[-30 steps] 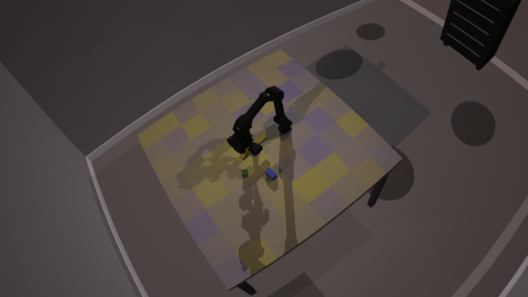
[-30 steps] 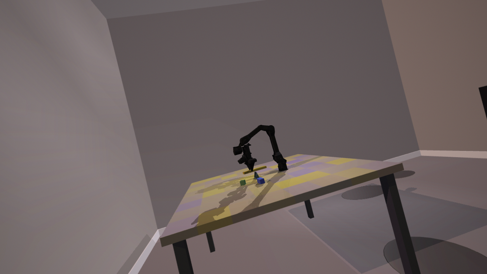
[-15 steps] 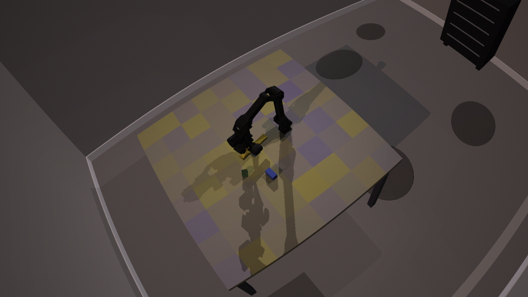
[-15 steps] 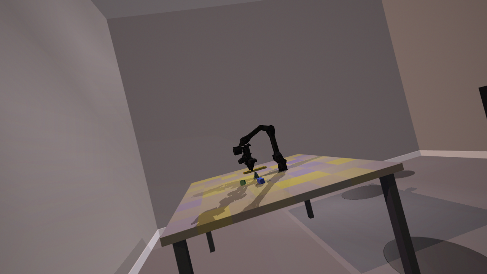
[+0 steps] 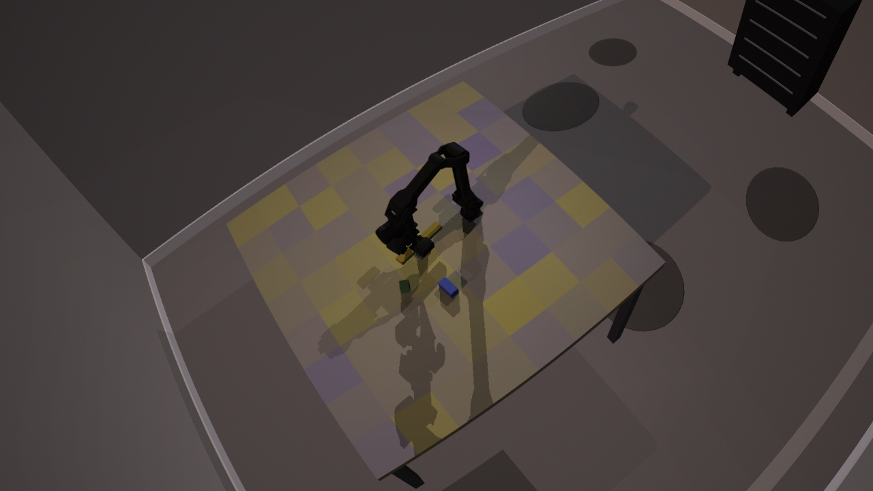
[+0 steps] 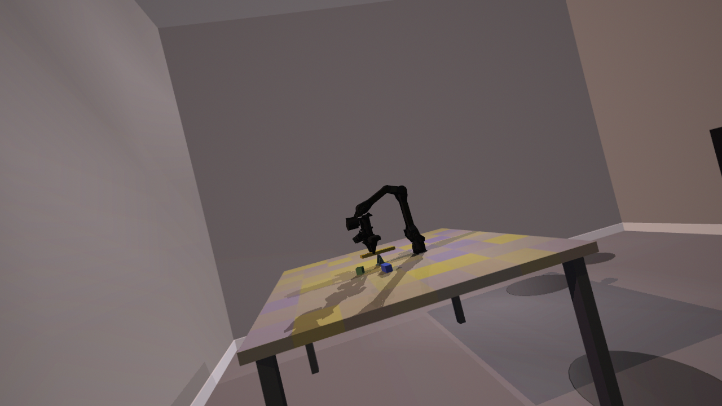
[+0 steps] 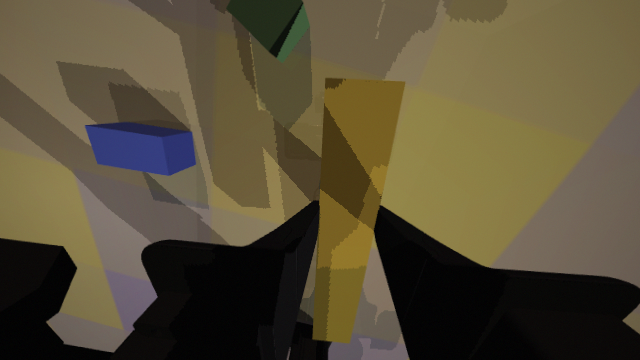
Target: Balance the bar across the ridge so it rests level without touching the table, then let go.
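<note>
The gripper (image 6: pixel 373 251) (image 7: pixel 346 209) pinches the yellow bar (image 5: pixel 432 230) (image 6: pixel 386 251) (image 7: pixel 352 175). A blue block (image 5: pixel 448 287) (image 6: pixel 386 268) (image 7: pixel 141 150) and green block (image 5: pixel 404 286) (image 6: pixel 360 270) (image 7: pixel 272 25) sit apart nearby

Long yellow bar (image 5: pixel 432 230) (image 6: pixel 385 250) (image 7: pixel 350 175), gripped aloft, dark wedge-shaped ridge (image 6: pixel 379 260), standing on table (image 5: pixel 530 299) (image 6: pixel 454 270) (image 7: pixel 465 165)

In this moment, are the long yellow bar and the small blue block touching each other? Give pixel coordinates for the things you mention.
Apart. The wrist view shows patterned table surface between the long yellow bar (image 5: pixel 432 230) (image 6: pixel 386 250) (image 7: pixel 357 135) and the small blue block (image 5: pixel 448 287) (image 6: pixel 386 267) (image 7: pixel 132 150).
</note>
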You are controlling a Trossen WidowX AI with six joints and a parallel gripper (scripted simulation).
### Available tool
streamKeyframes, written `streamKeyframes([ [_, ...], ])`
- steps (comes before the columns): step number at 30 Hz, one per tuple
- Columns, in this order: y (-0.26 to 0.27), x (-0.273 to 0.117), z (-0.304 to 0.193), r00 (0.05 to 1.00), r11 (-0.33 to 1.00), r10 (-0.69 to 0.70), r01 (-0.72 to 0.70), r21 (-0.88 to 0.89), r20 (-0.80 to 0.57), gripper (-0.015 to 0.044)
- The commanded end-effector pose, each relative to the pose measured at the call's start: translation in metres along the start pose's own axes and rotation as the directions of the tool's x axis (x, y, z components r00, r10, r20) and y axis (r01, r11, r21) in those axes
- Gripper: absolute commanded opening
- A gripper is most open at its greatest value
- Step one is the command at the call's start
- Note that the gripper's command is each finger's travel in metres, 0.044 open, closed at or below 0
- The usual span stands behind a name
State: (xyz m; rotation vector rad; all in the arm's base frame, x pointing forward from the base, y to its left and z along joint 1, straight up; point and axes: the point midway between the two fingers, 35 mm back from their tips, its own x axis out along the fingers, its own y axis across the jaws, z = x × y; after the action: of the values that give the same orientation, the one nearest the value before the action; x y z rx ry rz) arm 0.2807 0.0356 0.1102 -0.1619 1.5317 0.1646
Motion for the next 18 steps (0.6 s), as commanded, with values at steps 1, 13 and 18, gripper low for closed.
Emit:
streamKeyframes([
  [1,-0.0002,0.0016,-0.0010,1.000,1.000,-0.001,0.001,-0.003,-0.004,0.0000],
  [13,-0.0002,0.0026,-0.0010,1.000,1.000,-0.001,0.001,-0.003,-0.004,0.0000],
  [18,-0.0002,0.0031,-0.0010,1.000,1.000,-0.001,0.001,-0.003,-0.004,0.0000],
])
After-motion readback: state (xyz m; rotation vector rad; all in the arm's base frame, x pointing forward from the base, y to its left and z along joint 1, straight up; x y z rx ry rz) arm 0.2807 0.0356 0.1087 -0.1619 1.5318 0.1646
